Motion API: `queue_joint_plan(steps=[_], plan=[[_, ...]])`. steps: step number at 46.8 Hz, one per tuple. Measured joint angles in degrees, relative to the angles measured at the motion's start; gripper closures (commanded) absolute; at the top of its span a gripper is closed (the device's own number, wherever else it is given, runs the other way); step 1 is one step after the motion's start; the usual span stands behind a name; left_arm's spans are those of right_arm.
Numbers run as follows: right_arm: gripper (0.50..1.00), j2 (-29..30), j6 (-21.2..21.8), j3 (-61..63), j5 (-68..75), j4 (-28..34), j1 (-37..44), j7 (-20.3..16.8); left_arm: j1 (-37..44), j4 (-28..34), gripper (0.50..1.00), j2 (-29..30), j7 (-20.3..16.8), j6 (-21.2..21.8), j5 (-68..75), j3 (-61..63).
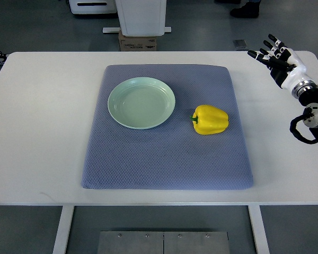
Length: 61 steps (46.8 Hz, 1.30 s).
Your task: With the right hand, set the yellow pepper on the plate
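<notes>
Yellow pepper [210, 119] is lying on the blue mat [148, 159], just right of the pale green plate [141, 102], not touching. Right hand [276, 56] hovers over the table's [37, 132] far-right corner, fingers spread, holding nothing.

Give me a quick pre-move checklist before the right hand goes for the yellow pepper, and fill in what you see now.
1. Yellow pepper in view, lying free on the blue mat: ok.
2. Plate empty, ready to receive it: ok.
3. Right hand open, holding nothing: ok.
4. Nothing on the table between the right hand and the pepper: ok.
5. Pepper and plate apart, room for fingers: ok.
6. Left hand position: cannot tell, out of view.
</notes>
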Motion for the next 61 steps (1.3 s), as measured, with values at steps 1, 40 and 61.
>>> queue_joint_plan(steps=[1, 40, 61], plan=[[0.500, 0.00, 0.00, 0.00, -0.01, 0.00, 0.00, 0.00, 0.00, 0.00, 0.500, 0.00, 0.00, 0.00, 0.00, 0.00], [0.515, -2.45, 1.74, -1.22, -0.93, 1.22, 0.15, 1.01, 0.00, 0.00, 0.500, 0.00, 0.01, -0.02, 0.00, 0.00], [0.528, -8.77, 2.99, -9.12, -11.63, 12.76, 3.51, 1.11, 0.00, 0.00, 0.500, 0.00, 0.02, -0.01, 0.00, 0.00]])
